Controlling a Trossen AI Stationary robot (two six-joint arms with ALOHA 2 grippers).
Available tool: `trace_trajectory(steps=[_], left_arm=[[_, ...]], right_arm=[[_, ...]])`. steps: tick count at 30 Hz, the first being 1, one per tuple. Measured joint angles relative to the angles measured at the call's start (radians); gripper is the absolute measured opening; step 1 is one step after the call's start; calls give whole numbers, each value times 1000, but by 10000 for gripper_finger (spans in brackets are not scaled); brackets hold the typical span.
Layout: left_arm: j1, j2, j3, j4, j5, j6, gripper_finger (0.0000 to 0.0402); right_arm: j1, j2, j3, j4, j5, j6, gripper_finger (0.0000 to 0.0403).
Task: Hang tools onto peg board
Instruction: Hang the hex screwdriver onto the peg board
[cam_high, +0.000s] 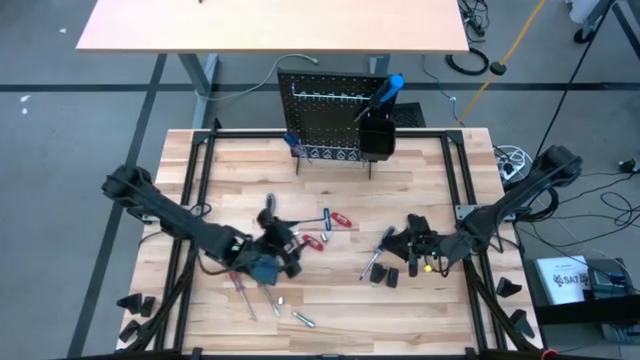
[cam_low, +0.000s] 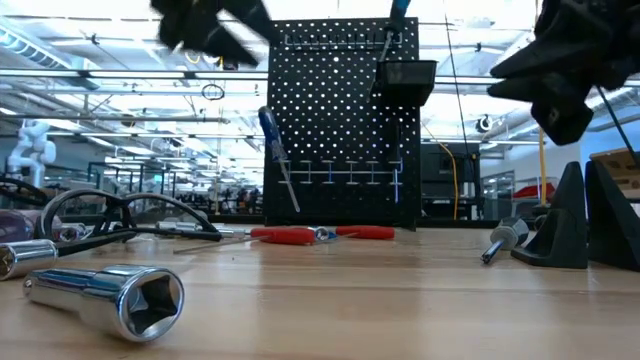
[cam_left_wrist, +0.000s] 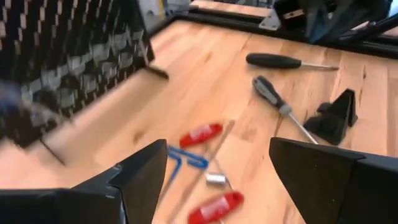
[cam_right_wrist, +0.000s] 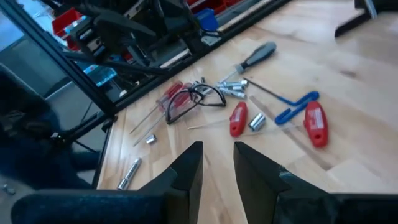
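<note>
The black peg board (cam_high: 335, 115) stands upright at the table's far middle. A blue-handled screwdriver (cam_high: 390, 90) stands in its black bin (cam_high: 378, 138). Another blue-handled screwdriver (cam_low: 272, 140) leans against the board's left side. Red-handled tools (cam_high: 338, 220) and a blue hex key (cam_left_wrist: 186, 157) lie flat mid-table. My left gripper (cam_left_wrist: 217, 171) hovers just left of them, open wide and empty. My right gripper (cam_right_wrist: 217, 158) hovers right of them (cam_high: 405, 240), empty, with only a narrow gap between its fingers. Two dark-handled screwdrivers (cam_left_wrist: 280, 102) lie near it.
Safety glasses (cam_right_wrist: 196, 96) and chrome sockets (cam_high: 300, 318) lie at the near left; one big socket (cam_low: 110, 295) fills the low view's foreground. Black wedge blocks (cam_high: 390, 275) sit by the right gripper and at the table's sides. A black frame (cam_high: 200, 150) borders the table.
</note>
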Motion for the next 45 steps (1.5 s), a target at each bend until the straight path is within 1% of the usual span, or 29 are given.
trace_trajectory(steps=[2, 4, 7, 9, 12, 15, 16, 18, 20, 23, 26, 29, 32, 34, 37, 40, 45], left_arm=[[-25, -17, -85, 109, 2, -38, 292], [-49, -18, -165, 270, 26, -39, 292], [-73, -11, -263, 497, 69, -29, 292], [-88, -4, -307, 617, 79, 4, 292], [-99, -5, -340, 771, 82, 79, 292], [-97, -5, -343, 860, 93, 167, 292], [-96, -5, -343, 880, 116, 175, 292], [-85, -5, -342, 900, 185, 197, 292], [-76, -5, -342, 922, 209, 205, 292], [-71, -5, -341, 923, 221, 204, 292], [-70, -5, -341, 920, 240, 206, 292], [-66, -5, -341, 918, 244, 207, 292], [-63, -5, -341, 918, 244, 206, 292], [-63, -5, -341, 916, 244, 207, 292], [-62, -5, -341, 917, 241, 223, 292], [-56, -5, -341, 919, 239, 223, 292], [-43, -5, -341, 926, 239, 222, 292]], right_arm=[[0, 31, 15, -19, 0, 38, 82], [0, 59, 49, -63, -4, 60, 82], [-6, 79, 147, -244, -40, 94, 82], [-14, 80, 242, -445, -53, 133, 82], [-21, 80, 409, -824, -61, 217, 82], [-21, 81, 550, -1197, -92, 362, 82], [-21, 81, 584, -1298, -113, 415, 82], [-16, 81, 618, -1449, -166, 530, 82], [-9, 82, 618, -1544, -212, 631, 82], [8, 92, 560, -1579, -238, 741, 83], [7, 103, 496, -1579, -281, 773, 93], [-5, 103, 431, -1564, -292, 810, 117], [-10, 103, 373, -1543, -351, 823, 149], [-10, 103, 342, -1516, -367, 828, 171], [-10, 103, 310, -1459, -350, 824, 197], [-10, 103, 281, -1394, -309, 817, 213], [-15, 120, 225, -1294, -288, 791, 218]])
